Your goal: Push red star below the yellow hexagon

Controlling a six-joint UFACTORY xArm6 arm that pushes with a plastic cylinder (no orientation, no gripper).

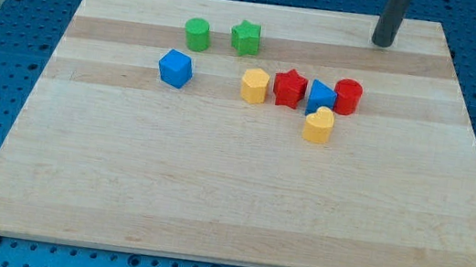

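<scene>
My tip [381,44] is resting near the worktop's [211,195] top-right corner, well apart from every block. Below and to the left of it, a close row is running leftward: red cylinder [347,96], blue triangle [320,97], red star [289,89], yellow hexagon [254,87]. A yellow block [318,126] is sitting just below the triangle. Farther left of my tip are lying the green star [245,38], the green cylinder [197,34] and, lower, the blue cube [175,68].

Single high oblique view over board [239,198]
</scene>
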